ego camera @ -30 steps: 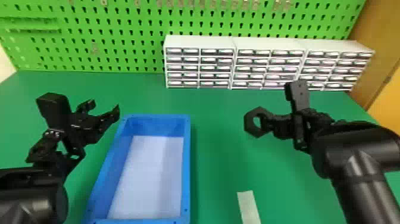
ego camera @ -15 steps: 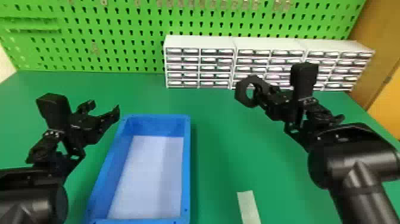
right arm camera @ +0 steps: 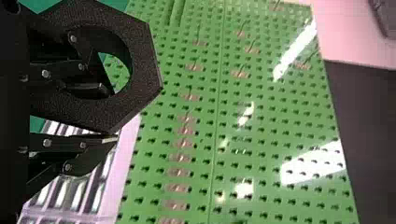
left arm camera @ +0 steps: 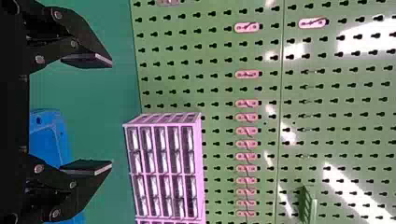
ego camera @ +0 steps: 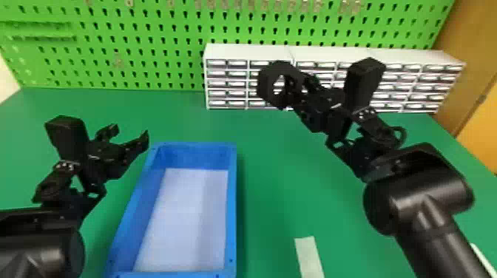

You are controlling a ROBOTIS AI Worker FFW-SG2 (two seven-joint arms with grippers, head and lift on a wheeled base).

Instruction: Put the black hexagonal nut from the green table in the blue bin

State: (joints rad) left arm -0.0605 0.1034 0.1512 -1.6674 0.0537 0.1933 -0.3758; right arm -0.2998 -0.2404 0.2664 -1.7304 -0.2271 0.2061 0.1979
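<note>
Green pegboard at the back, white drawer units standing against it on the far side of the green table. Wood-coloured panel at far right. Blue bin sits near side, left of centre, pale bottom; whitish strip on the table right of it.

Right gripper has the black hexagonal nut clamped: one finger through the hole, the other against the outer edge, per right wrist view. Nut is up in the air, outside the bin, to its right, in line with the drawer fronts from the head view.

Left gripper released, fingers well apart, empty, near the bin's far left corner.
</note>
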